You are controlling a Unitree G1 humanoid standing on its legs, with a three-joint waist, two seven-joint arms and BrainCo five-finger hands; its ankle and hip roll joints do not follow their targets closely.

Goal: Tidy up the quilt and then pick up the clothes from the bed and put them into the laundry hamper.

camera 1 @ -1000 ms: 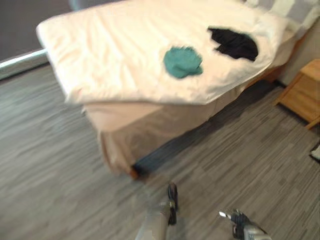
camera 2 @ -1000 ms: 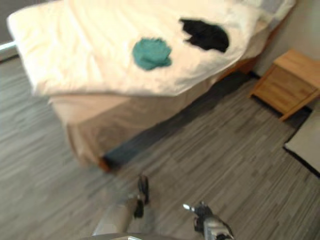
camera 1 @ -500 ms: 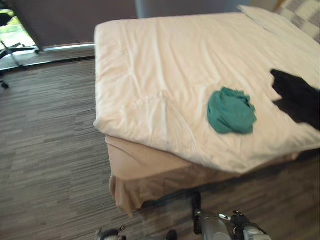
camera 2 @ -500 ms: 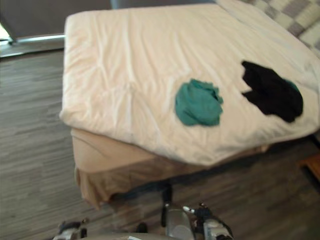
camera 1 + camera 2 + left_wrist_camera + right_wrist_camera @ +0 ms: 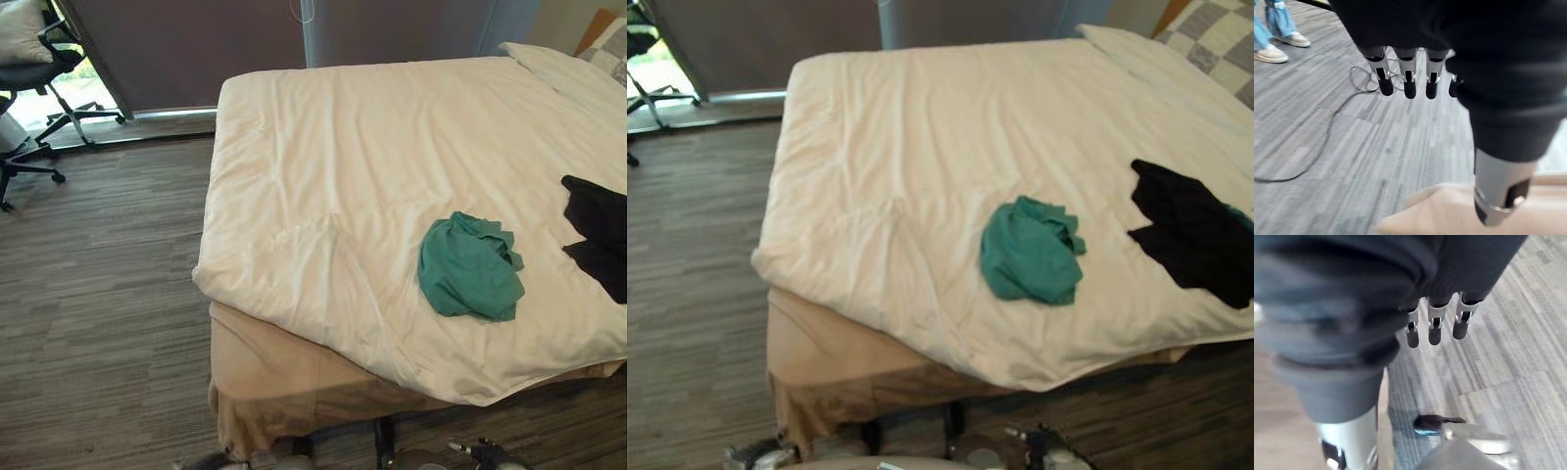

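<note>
Quilt lay spread on the bed, green garment and black garment on top. Left robot hand and right robot hand hung relaxed, empty, over floor; left wrist view showed a person's shoes. Camera had shifted since earlier; clothes unmoved.

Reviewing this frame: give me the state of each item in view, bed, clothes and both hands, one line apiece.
quilt: spread over the bed, wrinkled near the foot corner.
green garment: crumpled, lying on the quilt.
black garment: crumpled on the quilt, beside the green one, apart.
left hand: open, holding nothing, over the floor.
right hand: open, holding nothing.
office chair: upright.
</note>
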